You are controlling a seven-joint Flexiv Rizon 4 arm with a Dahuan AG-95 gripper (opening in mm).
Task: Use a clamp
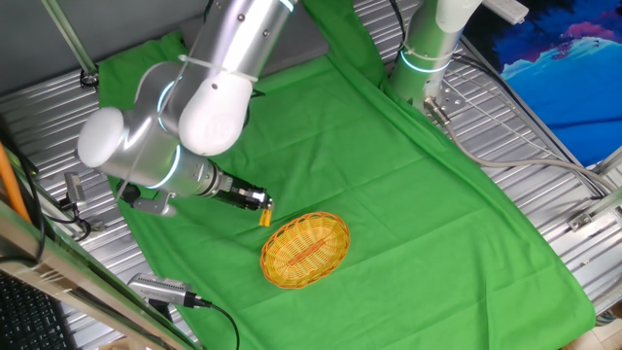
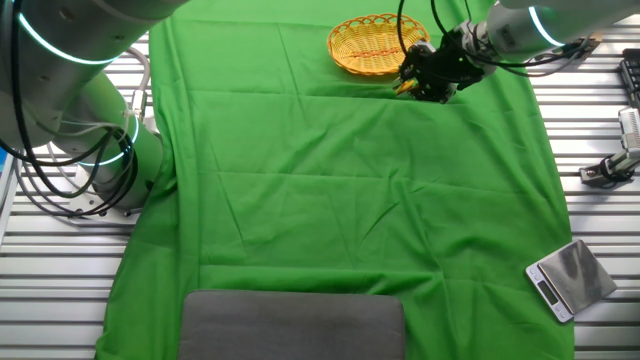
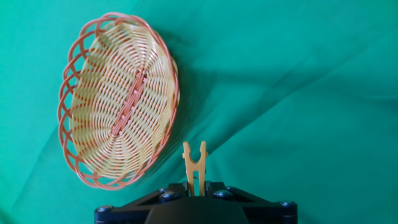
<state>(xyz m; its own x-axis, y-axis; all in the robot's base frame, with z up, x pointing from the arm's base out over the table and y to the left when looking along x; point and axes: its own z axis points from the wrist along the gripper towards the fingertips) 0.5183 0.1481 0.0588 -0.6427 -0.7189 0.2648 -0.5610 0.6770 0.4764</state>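
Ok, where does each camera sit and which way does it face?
One fixed view: high, beside the arm, looking down on the basket; elbow and pincer show.
Other fixed view: across the cloth; basket far, forearm at top right.
Hand view: on the hand, along the fingers, clamp held ahead.
All share basket and clamp.

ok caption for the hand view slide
Claw holds the yellow clamp beside the wicker basket over green cloth.

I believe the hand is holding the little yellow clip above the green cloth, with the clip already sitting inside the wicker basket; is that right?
Not quite. The hand does hold the clip over the green cloth, but the clip is not inside the wicker basket; it sits beside the basket's rim, outside it. The hand view shows this most plainly.
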